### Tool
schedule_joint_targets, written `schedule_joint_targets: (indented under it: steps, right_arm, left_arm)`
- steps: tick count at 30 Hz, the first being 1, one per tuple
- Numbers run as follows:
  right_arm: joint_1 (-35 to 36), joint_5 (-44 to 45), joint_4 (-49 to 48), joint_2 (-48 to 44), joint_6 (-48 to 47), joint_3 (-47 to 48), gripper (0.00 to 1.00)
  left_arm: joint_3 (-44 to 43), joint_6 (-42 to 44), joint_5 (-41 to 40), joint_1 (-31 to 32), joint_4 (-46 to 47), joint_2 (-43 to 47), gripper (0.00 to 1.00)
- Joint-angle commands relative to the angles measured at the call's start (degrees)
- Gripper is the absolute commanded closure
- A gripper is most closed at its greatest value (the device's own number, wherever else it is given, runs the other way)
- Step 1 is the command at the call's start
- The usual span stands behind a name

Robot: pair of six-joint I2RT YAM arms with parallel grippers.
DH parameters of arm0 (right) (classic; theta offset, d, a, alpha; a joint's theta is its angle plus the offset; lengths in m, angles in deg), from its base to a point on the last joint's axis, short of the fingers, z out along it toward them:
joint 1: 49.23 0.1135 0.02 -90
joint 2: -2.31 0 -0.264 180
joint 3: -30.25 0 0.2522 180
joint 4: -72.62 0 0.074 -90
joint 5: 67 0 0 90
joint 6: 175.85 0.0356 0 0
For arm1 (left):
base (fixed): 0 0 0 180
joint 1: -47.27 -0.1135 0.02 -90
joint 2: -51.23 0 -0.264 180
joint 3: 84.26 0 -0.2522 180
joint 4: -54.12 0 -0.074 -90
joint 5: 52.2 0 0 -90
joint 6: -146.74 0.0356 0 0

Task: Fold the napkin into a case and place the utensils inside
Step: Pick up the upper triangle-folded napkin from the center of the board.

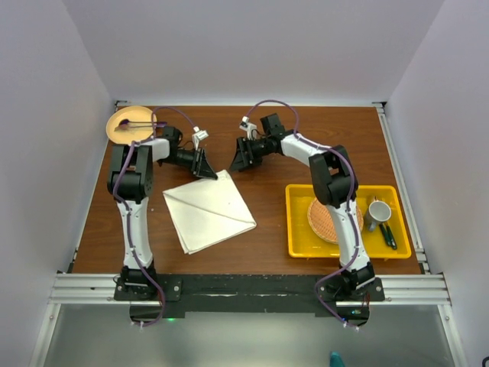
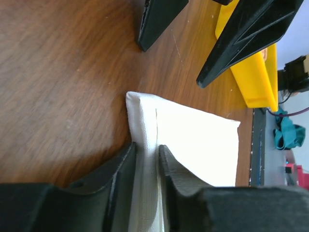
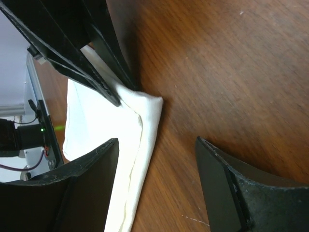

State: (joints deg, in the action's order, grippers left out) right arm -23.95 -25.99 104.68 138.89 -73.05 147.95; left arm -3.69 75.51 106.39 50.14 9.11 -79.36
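Top view, table [image 1: 267, 138]: brown wood, with both arms reaching over it from the near edge
Top view, napkin [image 1: 208, 212]: cream-white cloth folded flat, left of centre, one corner pointing to the far side, a diagonal crease across it
Top view, left gripper [image 1: 208, 170]: at the napkin's far corner, touching the cloth
Top view, right gripper [image 1: 240, 159]: just beside the same corner on its right, facing the left gripper
Top view, plate [image 1: 122, 131]: tan, at the far left corner, with a purple utensil [image 1: 137, 121] lying on it
Top view, yellow tray [image 1: 299, 229]: at the right, well apart from the napkin; holds a round woven mat [image 1: 321, 220], a mug [image 1: 378, 211] and dark green-handled utensils [image 1: 388, 235]
Left wrist view, left gripper [image 2: 147, 154]: closing on a raised fold at the napkin's [image 2: 198, 140] edge, the cloth between both fingers [image 2: 120, 179]
Left wrist view, right gripper [image 2: 171, 66]: two black fingers beyond the corner, spread apart, above bare wood
Right wrist view, right gripper [image 3: 157, 142]: released, jaws wide apart, grasping nothing
Right wrist view, napkin [image 3: 96, 125]: its folded edge runs partly under the fingers [image 3: 91, 179] on one side; contact cannot be told
Right wrist view, left gripper [image 3: 126, 95]: tips slightly apart, astride the fold at the napkin's rounded corner
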Motion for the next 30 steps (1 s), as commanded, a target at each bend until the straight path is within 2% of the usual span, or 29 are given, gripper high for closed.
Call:
schedule_joint_targets:
  steps: [1,5,14,17,20,21,24,25,28,30]
  right_arm:
    - [1.4,1.2,1.1,2.2,-1.6,-0.4,0.33]
    - [2.2,-0.7,1.2,2.6,-2.4,-1.0,0.34]
    - [4.7,-4.9,0.1,4.8,-1.7,1.3,0.36]
    - [5.2,-6.0,-0.4,5.4,-1.2,2.0,0.42]
    - [5.4,-6.7,-1.3,5.0,-0.7,1.8,0.55]
    - [5.4,-6.7,-1.5,4.8,-0.8,1.6,0.64]
    - [5.6,-6.0,-2.3,3.5,-0.8,0.9,0.79]
    - [5.7,-5.9,-2.8,3.0,-1.0,0.7,0.87]
    - [5.7,-5.4,-2.7,0.5,-2.7,-0.1,1.0]
    - [5.9,-5.1,-2.8,-1.8,-5.0,-1.4,1.0]
  left_arm:
    - [0.1,5.2,-4.7,1.3,-0.3,3.8,0.75]
    - [0.3,7.0,-4.3,1.9,-0.5,5.6,0.79]
    - [0.8,12.7,-2.8,3.3,-3.8,7.7,0.8]
    - [0.7,13.6,-2.7,3.4,-4.5,7.7,0.81]
    - [0.6,14.6,-2.7,3.5,-5.3,7.6,0.81]
    - [0.6,15.0,-2.7,3.5,-5.5,7.7,0.81]
    - [1.2,15.2,-3.6,3.0,-6.1,8.8,0.61]
    - [2.0,15.7,-3.9,2.7,-6.4,9.4,0.49]
    - [3.4,18.9,-5.5,-0.5,-9.1,11.7,0.36]
    - [3.0,22.9,-6.6,-2.9,-13.4,12.1,0.29]
